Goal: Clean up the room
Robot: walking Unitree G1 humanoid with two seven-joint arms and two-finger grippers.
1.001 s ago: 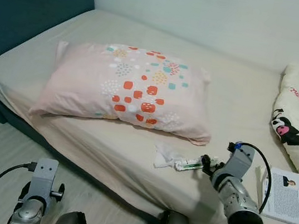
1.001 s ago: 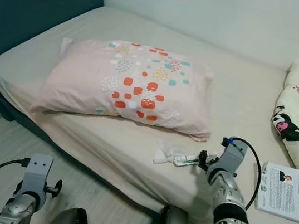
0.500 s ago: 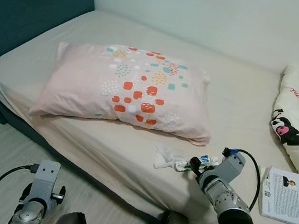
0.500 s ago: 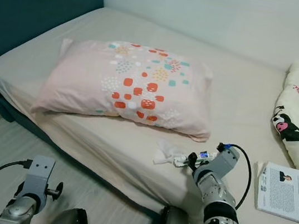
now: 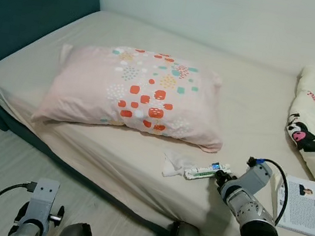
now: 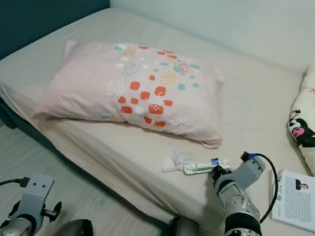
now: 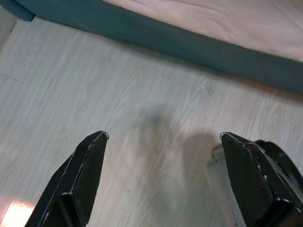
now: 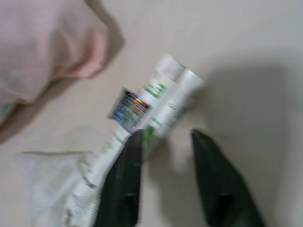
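Right hand (image 8: 163, 177) was at the bed's (image 5: 254, 103) front edge, fingers slightly apart, tips just beside the white-green tube (image 5: 206, 172), gripping nothing. Tube lay flat on the sheet, its far end touching a crumpled tissue (image 5: 172, 163), both just in front of the pink patterned pillow (image 5: 131, 93). A booklet (image 5: 307, 207) lay nearby. Left hand (image 7: 163, 184) hung low over the wood floor (image 7: 142, 109), fingers spread wide, empty.
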